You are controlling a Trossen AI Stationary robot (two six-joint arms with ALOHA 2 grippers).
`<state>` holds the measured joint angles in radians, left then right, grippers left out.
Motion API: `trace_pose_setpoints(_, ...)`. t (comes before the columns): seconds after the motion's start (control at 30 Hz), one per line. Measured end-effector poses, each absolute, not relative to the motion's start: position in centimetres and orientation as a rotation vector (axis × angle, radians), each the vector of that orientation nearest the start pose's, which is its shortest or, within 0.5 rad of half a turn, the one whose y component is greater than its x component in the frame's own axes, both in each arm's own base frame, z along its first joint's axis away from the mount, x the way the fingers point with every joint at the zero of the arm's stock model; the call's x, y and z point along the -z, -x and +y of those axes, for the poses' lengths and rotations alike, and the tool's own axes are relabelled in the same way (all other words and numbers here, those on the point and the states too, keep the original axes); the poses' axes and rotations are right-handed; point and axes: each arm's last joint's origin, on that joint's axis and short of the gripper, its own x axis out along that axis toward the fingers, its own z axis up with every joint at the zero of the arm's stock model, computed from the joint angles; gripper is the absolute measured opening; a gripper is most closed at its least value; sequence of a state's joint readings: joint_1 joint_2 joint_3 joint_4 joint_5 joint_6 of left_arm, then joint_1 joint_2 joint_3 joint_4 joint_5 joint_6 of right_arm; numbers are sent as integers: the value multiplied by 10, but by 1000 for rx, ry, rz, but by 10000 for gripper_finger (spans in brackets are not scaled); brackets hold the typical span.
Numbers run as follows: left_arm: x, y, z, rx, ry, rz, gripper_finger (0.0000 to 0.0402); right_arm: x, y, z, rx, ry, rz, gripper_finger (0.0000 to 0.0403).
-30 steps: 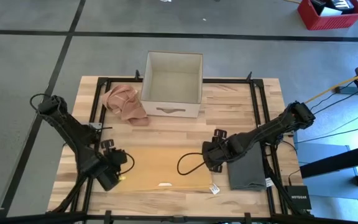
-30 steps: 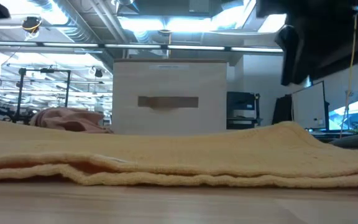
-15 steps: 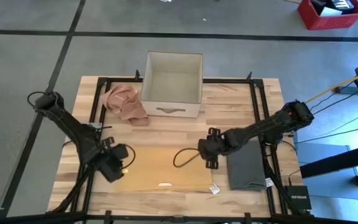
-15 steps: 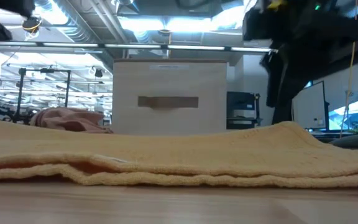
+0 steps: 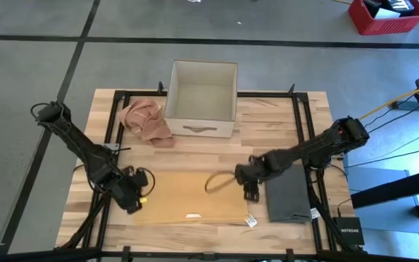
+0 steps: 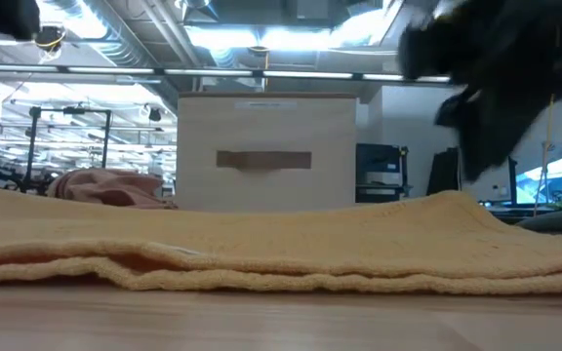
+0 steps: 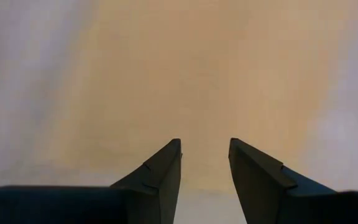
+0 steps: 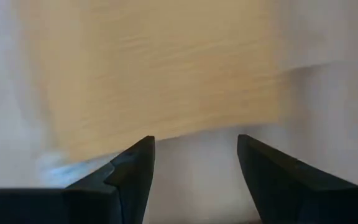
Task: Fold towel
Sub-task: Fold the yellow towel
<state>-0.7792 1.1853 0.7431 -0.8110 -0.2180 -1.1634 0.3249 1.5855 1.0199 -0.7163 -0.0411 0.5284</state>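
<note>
A yellow towel point(image 5: 191, 198), folded flat, lies near the table's front edge; in the low view point(image 6: 281, 249) its layered near edge rests on the wood. My left gripper point(image 5: 137, 199) is over the towel's left edge, open, with yellow cloth filling the left wrist view point(image 7: 205, 162). My right gripper point(image 5: 247, 183) is over the towel's right edge, open and empty point(image 8: 196, 162). In the low view it hangs blurred above the towel point(image 6: 496, 88).
A white box point(image 5: 202, 98) stands at the table's far middle, with a crumpled pink cloth point(image 5: 145, 120) to its left. A folded grey towel point(image 5: 289, 193) lies at the front right. A black cable loop point(image 5: 217, 182) hangs over the yellow towel beside my right gripper.
My left gripper has come down a little over the towel's left edge. My right gripper has swung a little left and back right above the towel. The towel has stayed as it was.
</note>
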Motion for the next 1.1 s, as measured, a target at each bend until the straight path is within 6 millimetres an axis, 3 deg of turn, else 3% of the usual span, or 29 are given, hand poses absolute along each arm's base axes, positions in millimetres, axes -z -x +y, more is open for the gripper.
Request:
trace_pose_setpoints(0.13, -217, -156, -161, 24, 512, 1040, 127, -205, -269, 135, -87, -314, 1262, 232)
trace_pose_setpoints(0.23, -213, -158, -177, 98, 504, 1008, 127, -208, -269, 169, -146, -244, 1083, 232)
trace_pose_setpoints(0.37, -193, -163, -194, 92, 456, 1049, 127, -196, -267, 204, -139, -89, 909, 232)
trace_pose_setpoints(0.47, -196, -177, -212, 117, 458, 1025, 127, -184, -267, 219, -122, -16, 845, 232)
trace_pose_setpoints(0.57, -218, -200, -235, 186, 433, 948, 127, -173, -269, 223, -114, 3, 852, 232)
trace_pose_setpoints(0.67, -241, -217, -252, 268, 238, 813, 127, -171, -272, 221, -103, 2, 855, 232)
trace_pose_setpoints(0.83, -245, -237, -253, 303, -35, 678, 127, -171, -277, 216, -106, 3, 859, 232)
trace_pose_setpoints(0.93, -235, -240, -236, 207, -37, 816, 127, -170, -275, 217, -128, 5, 873, 232)
trace_pose_setpoints(1.1, -212, -212, -220, 48, 102, 1223, 127, -170, -275, 217, -126, 10, 881, 232)
